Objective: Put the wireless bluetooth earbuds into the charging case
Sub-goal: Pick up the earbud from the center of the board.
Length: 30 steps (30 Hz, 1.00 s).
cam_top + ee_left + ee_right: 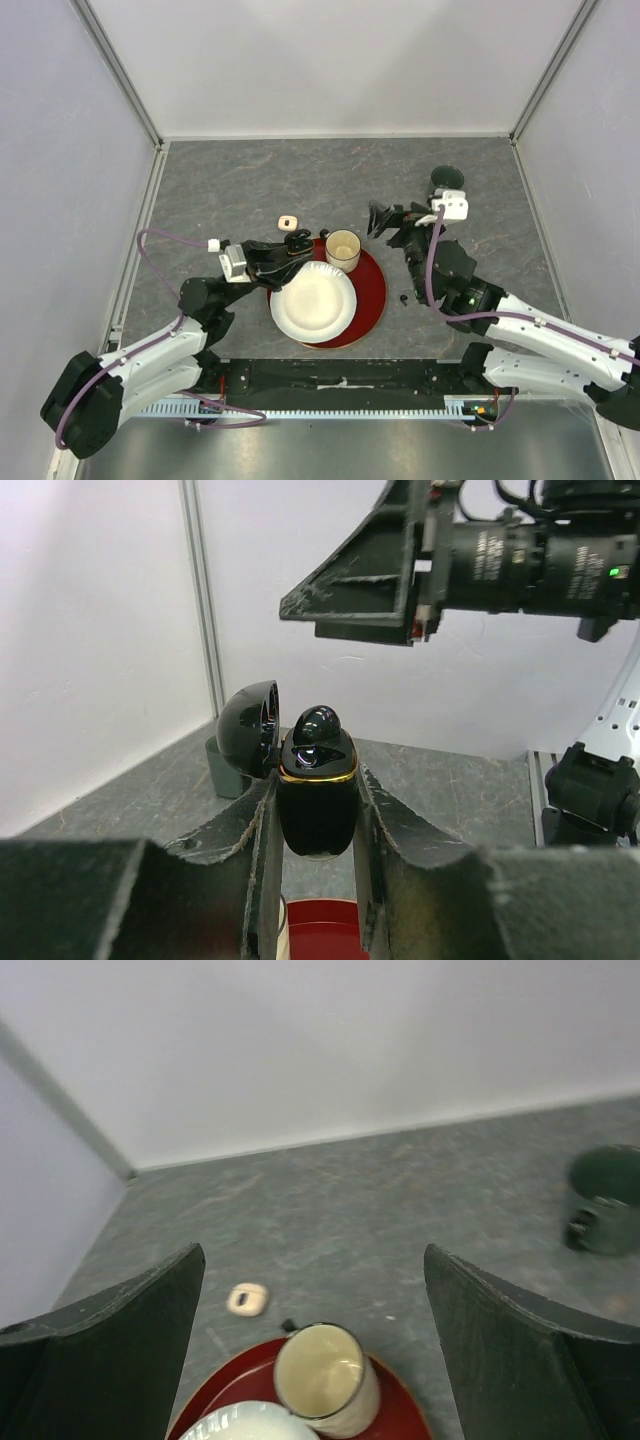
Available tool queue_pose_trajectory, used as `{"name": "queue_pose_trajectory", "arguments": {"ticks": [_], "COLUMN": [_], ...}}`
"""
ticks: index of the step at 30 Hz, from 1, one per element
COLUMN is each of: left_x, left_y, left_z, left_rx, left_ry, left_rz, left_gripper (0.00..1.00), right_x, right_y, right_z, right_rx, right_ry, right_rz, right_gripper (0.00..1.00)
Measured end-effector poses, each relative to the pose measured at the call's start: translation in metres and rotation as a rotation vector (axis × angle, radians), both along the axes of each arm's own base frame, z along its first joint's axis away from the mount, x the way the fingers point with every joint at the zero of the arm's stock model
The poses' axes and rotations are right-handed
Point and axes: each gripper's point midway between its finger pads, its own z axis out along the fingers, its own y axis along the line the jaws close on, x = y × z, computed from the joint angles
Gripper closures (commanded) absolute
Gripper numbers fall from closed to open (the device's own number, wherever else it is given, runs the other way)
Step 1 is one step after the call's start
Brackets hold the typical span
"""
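My left gripper (293, 245) is shut on a black charging case (317, 805) with a gold rim and holds it upright above the red tray. The case lid (248, 730) is swung open, and one black earbud (318, 726) sits in the top of the case. My right gripper (383, 220) is open and empty, just right of the cream mug (343, 250); in the right wrist view it (312, 1257) hovers above the mug (322, 1375). One tiny black bud lies on the table right of the tray. A small white case (288, 221) lies behind the tray. No white buds show.
A red tray (372, 290) holds a white plate (313, 300) and the cream mug. A dark green cup (446, 178) stands at the back right, also in the right wrist view (605, 1200). The mug's black handle shows by the tray's far rim. Walls enclose the table.
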Motion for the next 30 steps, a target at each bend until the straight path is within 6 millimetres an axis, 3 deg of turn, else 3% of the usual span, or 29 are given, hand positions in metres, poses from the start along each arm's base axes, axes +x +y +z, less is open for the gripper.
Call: {"name": "queue_pose_trajectory", "arguments": {"ticks": [3,8,14,22,25,30], "left_x": [-0.002,-0.005,0.007,0.017,0.008,-0.014], "left_y": [0.002,0.005,0.007,0.013,0.015,0.017], "left_z": [0.006,0.033,0.073,0.097,0.089,0.063], "left_rx": [-0.003,-0.028,-0.058,-0.043,-0.028,0.022], "left_ry": [-0.013,-0.059,-0.044,0.03,0.031,0.033], "left_rz": [0.003,0.01,0.06,0.113,0.096,0.035], "left_gripper": [0.98,0.98,0.98,0.98,0.98,0.98], "right_x": [0.016,0.03,0.037,-0.002,-0.019,-0.048], "right_y": [-0.033,-0.072,-0.08,-0.077,-0.085,-0.098], "right_z": [-0.018,-0.058,-0.117,-0.159,-0.18,-0.219], "right_rx": [0.036,0.045,-0.003,-0.027,-0.031,-0.096], "right_ry": [0.113,0.301,0.618,0.886,0.926,1.024], "right_rz": [-0.142,-0.284,-0.314,-0.263,-0.261,-0.246], "right_gripper": [0.02,0.02,0.02,0.08,0.09,0.18]}}
